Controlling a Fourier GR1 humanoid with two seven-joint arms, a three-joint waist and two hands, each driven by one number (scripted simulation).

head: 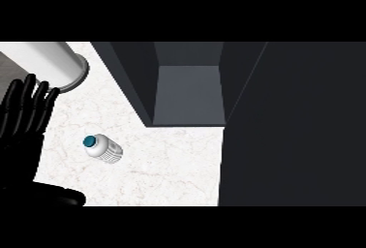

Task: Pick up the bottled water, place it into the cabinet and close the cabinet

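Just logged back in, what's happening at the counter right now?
Nothing is being held yet. The bottle stands alone on the counter, untouched. The left robot hand shows at the left edge, fingers straight and up, apart from the bottle. The cabinet is open, its door swung out to the right. The right robot hand is out of view.

We see even, soft light on the pale marbled counter top [172, 164], which reads bright with no glare spots. The small white bottle with a teal cap [102, 148] throws hardly any shadow. The dark grey open cabinet [187, 92] at the far middle is dim inside, its floor a flat mid grey, and its door on the right is almost black. The black left hand [27, 116] shows little surface detail. Edges look crisp, with no visible blur.
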